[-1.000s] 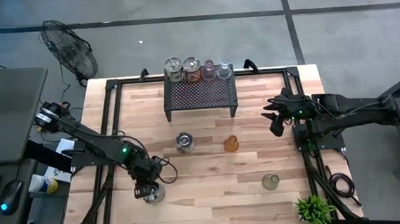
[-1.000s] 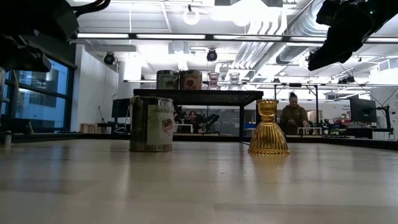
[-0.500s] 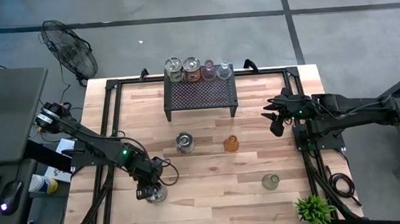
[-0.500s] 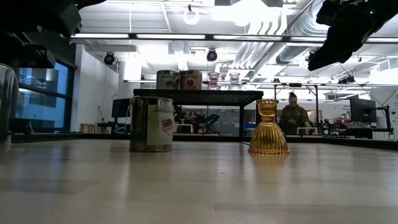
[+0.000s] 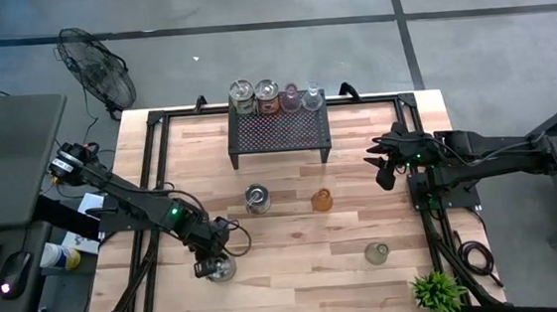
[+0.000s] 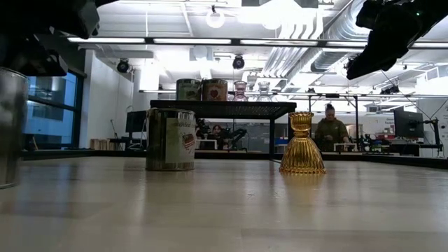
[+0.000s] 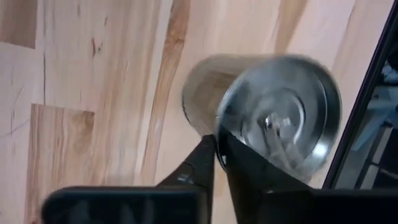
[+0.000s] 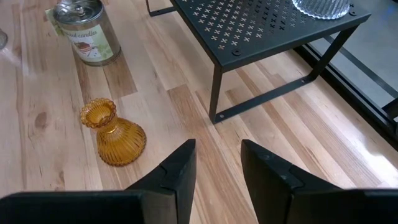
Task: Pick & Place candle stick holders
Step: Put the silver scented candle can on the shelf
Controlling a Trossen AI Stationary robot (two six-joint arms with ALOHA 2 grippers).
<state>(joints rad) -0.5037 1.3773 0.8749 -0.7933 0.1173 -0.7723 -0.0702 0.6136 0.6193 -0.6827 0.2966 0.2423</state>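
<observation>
My left gripper (image 7: 216,163) pinches the rim of the silvery round metal candle holder (image 5: 216,270), well in front of the black perforated stand (image 5: 279,131). I'd lift straight, slowly. Right gripper (image 8: 216,163) hangs open.

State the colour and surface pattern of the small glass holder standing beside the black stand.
Amber-orange, vertically ribbed glass candle holder; clearest in the right wrist view.

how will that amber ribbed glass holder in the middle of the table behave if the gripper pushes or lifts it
The amber glass holder looks rigid and probably breakable. Its wide skirt base under a narrow neck suggests it resists tipping and would likely slide on the wooden table. The ribs may help grip, though glass can be slippery.
</observation>
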